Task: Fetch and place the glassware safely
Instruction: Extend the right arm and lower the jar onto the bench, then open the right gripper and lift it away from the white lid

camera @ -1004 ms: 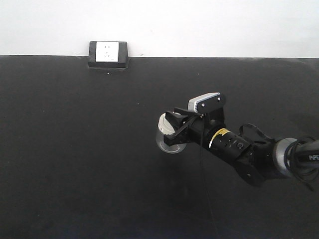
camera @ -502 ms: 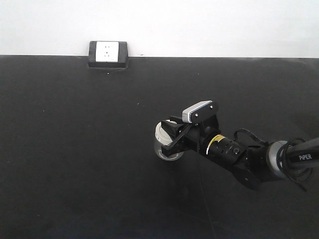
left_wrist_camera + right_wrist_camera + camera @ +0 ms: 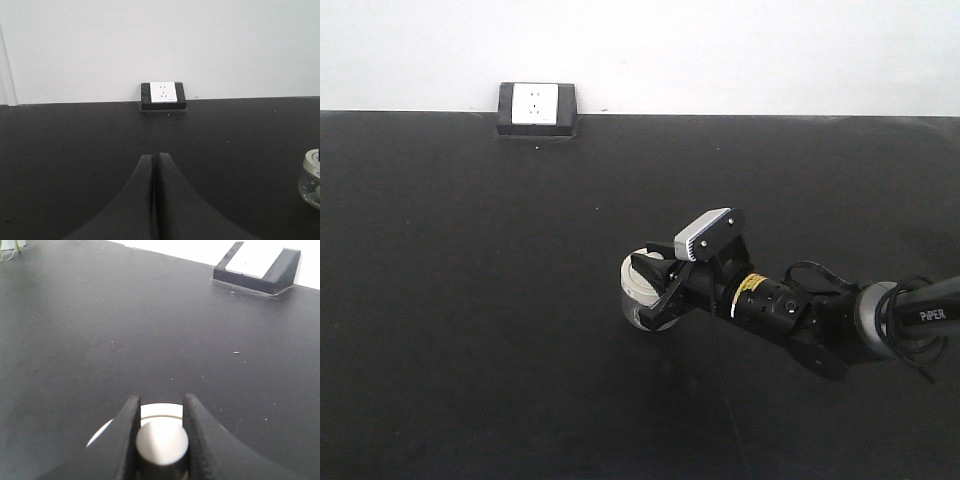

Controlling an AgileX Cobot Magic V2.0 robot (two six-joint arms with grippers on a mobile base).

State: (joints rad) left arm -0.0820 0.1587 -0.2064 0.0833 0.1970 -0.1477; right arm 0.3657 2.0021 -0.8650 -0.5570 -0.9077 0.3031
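**Right claw gripping jar by lid knob**

Right claw [image 3: 660, 290] is clamping the jar [image 3: 642, 296] by its lid knob [image 3: 162, 441], having carried it lower and further left than a second ago, onto the black counter [image 3: 470, 300]: release is likely beginning. Left claw [image 3: 154, 165] is sitting closed, empty. Wall socket [image 3: 535, 106] is standing well apart.

black two-armed robot with matte tapered fingers

right arm [image 3: 820, 320]: black links, yellow label band, silver-grey camera housing [image 3: 708, 232], grey joint ring, loose black cable, white lettering.
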